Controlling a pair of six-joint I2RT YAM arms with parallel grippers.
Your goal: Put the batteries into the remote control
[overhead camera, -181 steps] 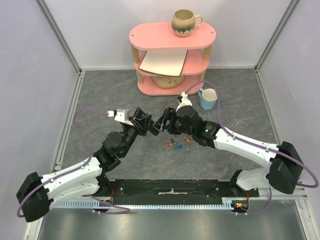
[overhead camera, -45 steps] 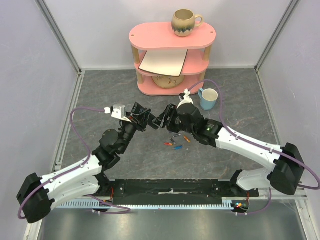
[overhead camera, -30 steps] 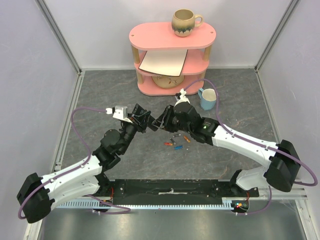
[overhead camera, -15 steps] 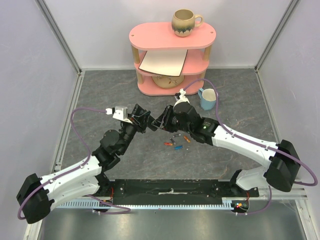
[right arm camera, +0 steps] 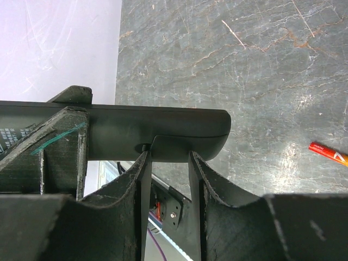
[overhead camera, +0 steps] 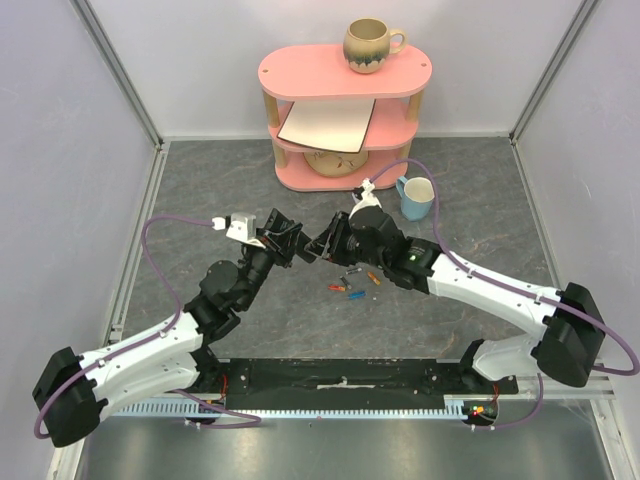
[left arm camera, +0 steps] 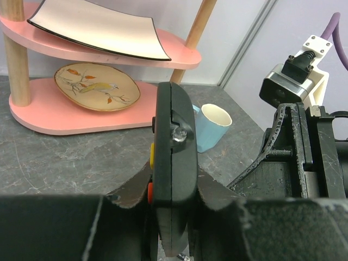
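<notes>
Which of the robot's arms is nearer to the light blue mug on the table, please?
Right. The right arm has its wrist just left of the mug, close beside it. The left arm is farther left, beyond the remote control.

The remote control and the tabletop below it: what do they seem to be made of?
The remote control: probably matte black plastic, smooth moulded edge, soft sheen. The tabletop: looks like dark grey stone or stone-print laminate, veined, slightly glossy; I cannot tell which.
</notes>
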